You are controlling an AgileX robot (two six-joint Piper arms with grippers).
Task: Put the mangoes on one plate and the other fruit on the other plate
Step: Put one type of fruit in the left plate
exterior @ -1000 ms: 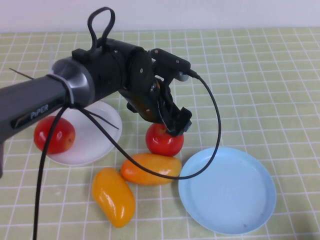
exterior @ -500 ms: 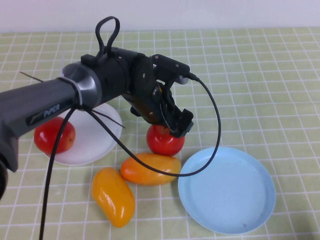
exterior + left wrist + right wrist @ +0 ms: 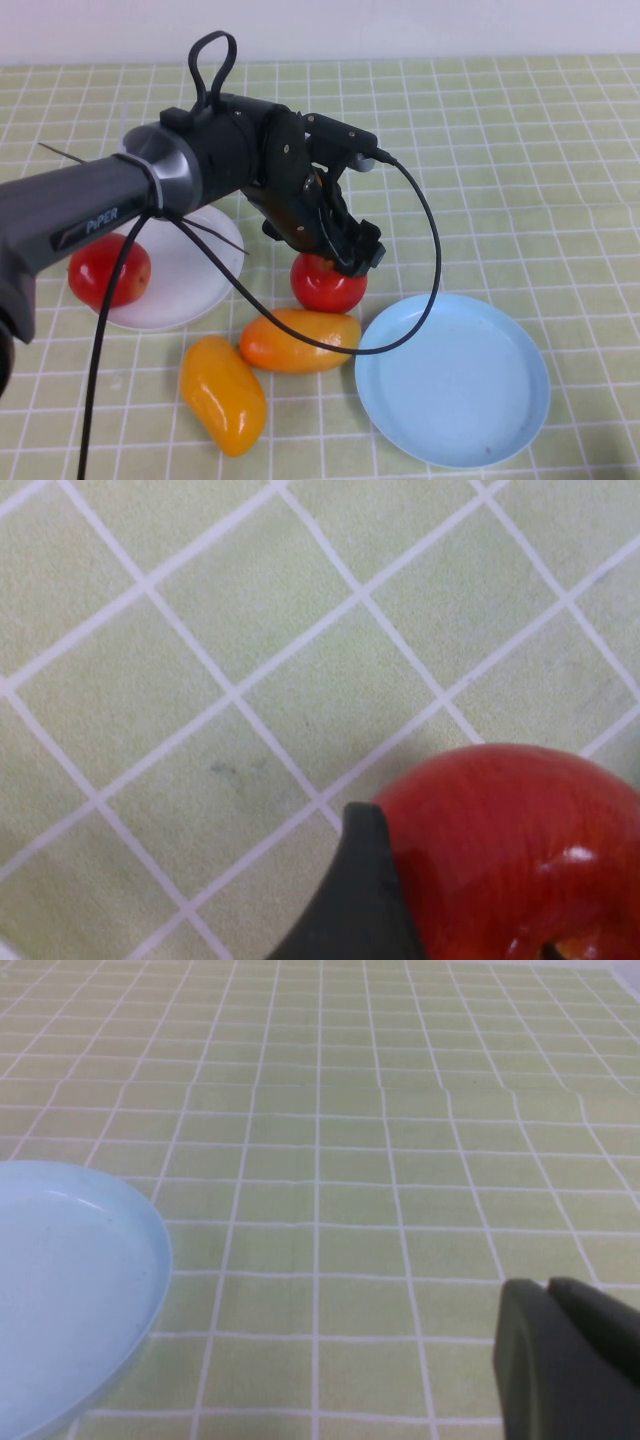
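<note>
My left gripper (image 3: pixel 352 258) is down on a red fruit (image 3: pixel 325 287) resting on the mat between the two plates. In the left wrist view one dark finger (image 3: pixel 360 900) presses against the side of this fruit (image 3: pixel 510 850); the other finger is out of view. A second red fruit (image 3: pixel 108 270) lies on the white plate (image 3: pixel 190 275). Two orange-yellow mangoes (image 3: pixel 300 340) (image 3: pixel 222 393) lie on the mat in front of the gripped fruit. The light blue plate (image 3: pixel 455 385) holds nothing. My right gripper (image 3: pixel 550 1295) hangs shut above the mat beside the blue plate (image 3: pixel 70 1280).
The left arm's black cable (image 3: pixel 430 250) loops over the blue plate's far-left rim and the farther mango. A green checked mat (image 3: pixel 520 150) covers the whole table.
The left arm has shifted slightly and its gripper has settled lower onto the middle red fruit. The fruits and plates stay where they were.
</note>
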